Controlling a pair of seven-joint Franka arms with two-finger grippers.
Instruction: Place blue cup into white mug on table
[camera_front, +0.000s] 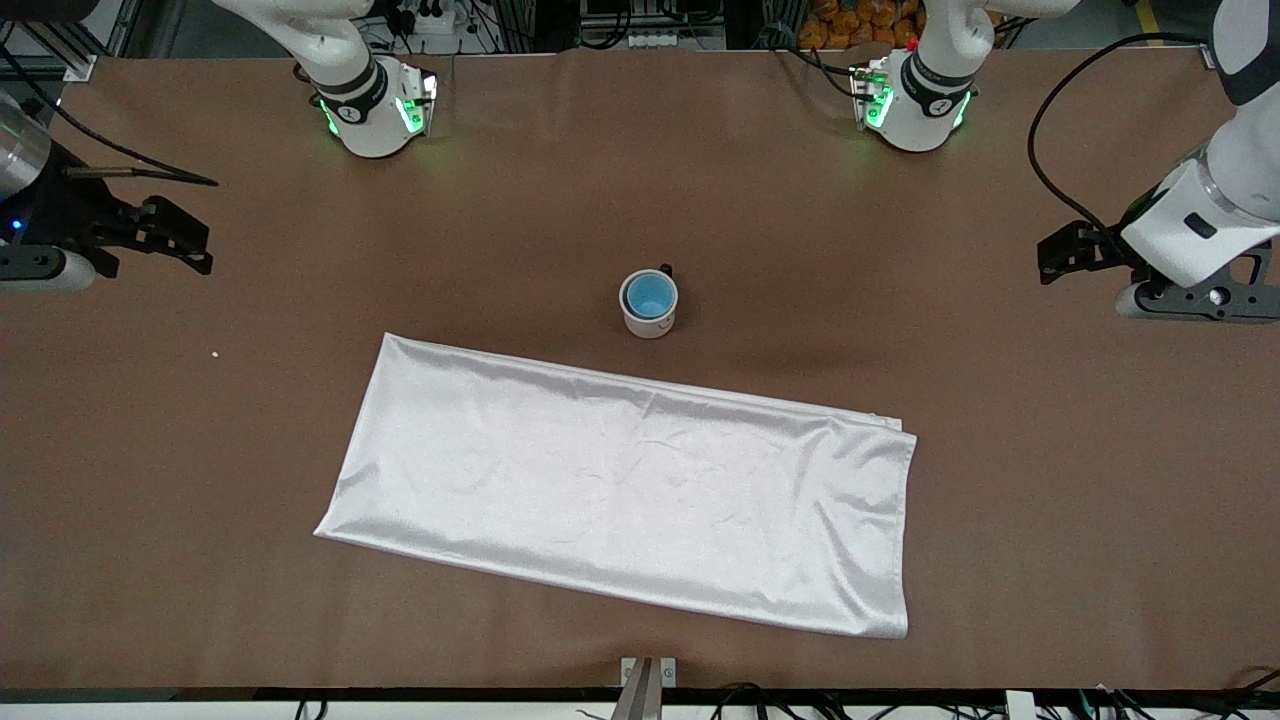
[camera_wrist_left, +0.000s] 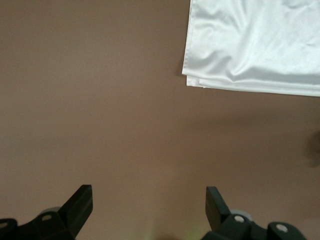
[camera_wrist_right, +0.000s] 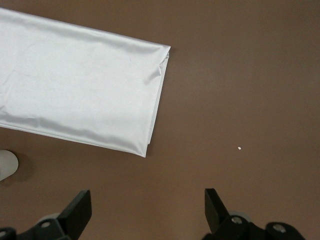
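Bare table (camera_front: 900, 250) rings the white mug (camera_front: 649, 312); white cloth (camera_front: 630, 490) lies just nearer the camera.

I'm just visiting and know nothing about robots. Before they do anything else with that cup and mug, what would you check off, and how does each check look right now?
1. Blue cup sits inside the white mug: ok.
2. Mug stands upright on the table: ok.
3. Mug is off the white cloth, farther from the front camera: ok.
4. Left gripper open, empty, over bare table at its arm's end: ok.
5. Right gripper open, empty, over bare table at its arm's end: ok.
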